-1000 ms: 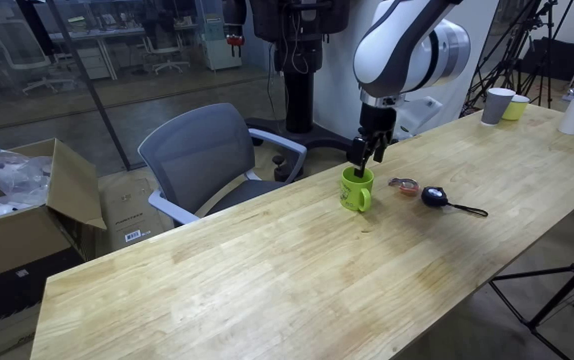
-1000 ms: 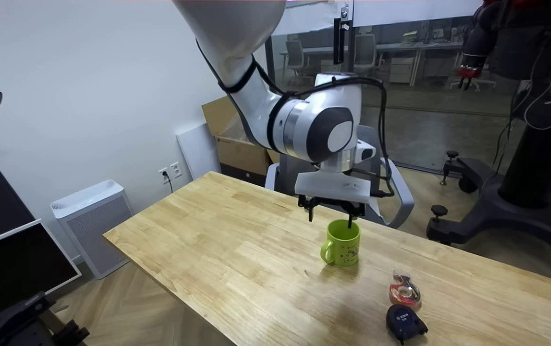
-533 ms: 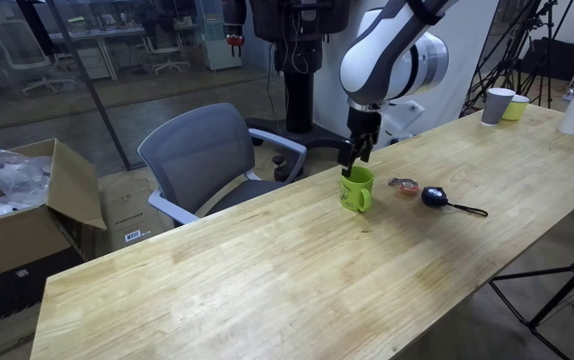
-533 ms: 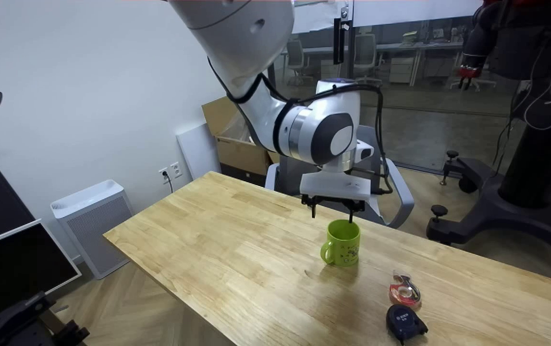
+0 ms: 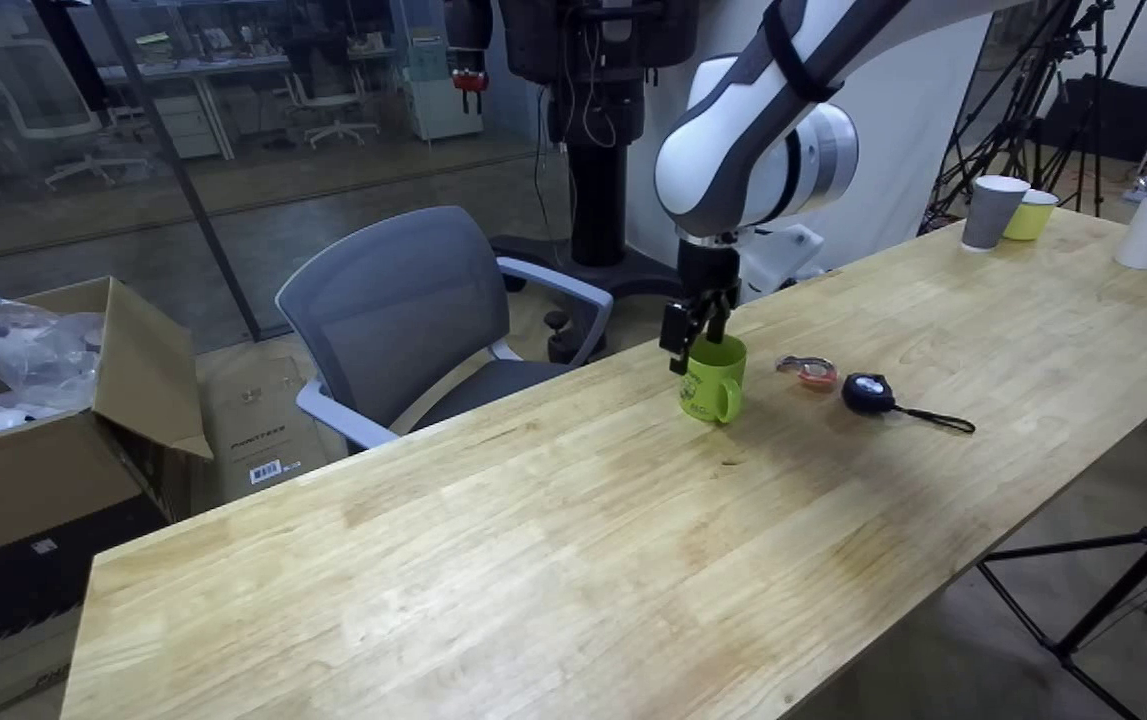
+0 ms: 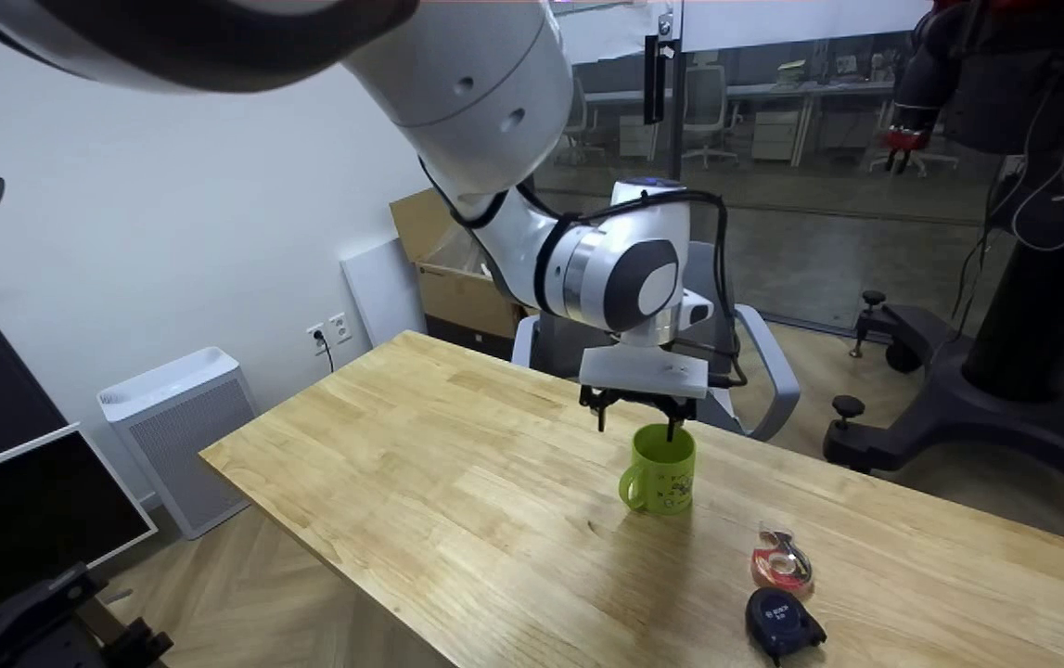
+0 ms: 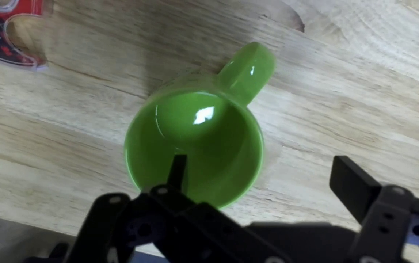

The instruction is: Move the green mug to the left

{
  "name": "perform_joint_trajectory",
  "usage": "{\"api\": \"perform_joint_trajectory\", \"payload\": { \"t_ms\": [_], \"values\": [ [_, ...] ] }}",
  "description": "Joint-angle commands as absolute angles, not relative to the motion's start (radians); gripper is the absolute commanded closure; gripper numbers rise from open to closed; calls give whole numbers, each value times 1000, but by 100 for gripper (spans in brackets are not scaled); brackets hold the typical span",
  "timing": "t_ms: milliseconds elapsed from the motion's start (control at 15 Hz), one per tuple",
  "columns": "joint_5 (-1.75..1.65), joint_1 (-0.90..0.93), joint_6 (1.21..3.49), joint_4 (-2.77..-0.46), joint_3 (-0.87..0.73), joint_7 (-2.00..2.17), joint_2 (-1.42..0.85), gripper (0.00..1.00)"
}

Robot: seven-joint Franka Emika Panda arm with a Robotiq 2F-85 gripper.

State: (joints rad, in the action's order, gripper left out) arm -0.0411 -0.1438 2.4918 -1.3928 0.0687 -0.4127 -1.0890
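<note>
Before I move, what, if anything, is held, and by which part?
Nothing is held: the jaws stand open, one at the mouth of the green mug, the other outside it.

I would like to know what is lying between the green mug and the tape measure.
A partly red tape dispenser lies roughly between the green mug and the tape measure, closer to the latter, in both exterior views.

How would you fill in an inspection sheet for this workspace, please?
Surface: light wooden table; small dark mark visible.
Job's things: green mug upright on the table.
Clutter: tape dispenser and tape measure close together; cups farther along.
Tool: open, one finger at the mug's mouth, the other outside; contact unclear.
Cables: black cable along the arm.
Surroundings: office chair by the table's edge; open cardboard box farther off.
</note>
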Motion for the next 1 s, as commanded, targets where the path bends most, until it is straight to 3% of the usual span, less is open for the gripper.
{"api": "perform_joint_trajectory", "payload": {
  "t_ms": [0,67,133,267,867,933],
  "values": [
    [-59,-113,2433,-1293,50,-368,-1151,0],
    [-60,-109,2422,-1280,47,-366,-1161,0],
    [-61,-106,2416,-1267,46,-367,-1171,25],
    [-63,-99,2405,-1245,38,-362,-1187,33],
    [-79,-74,2315,-1156,2,-313,-1243,97],
    [-81,-70,2298,-1144,-1,-302,-1243,99]
  ]
}}
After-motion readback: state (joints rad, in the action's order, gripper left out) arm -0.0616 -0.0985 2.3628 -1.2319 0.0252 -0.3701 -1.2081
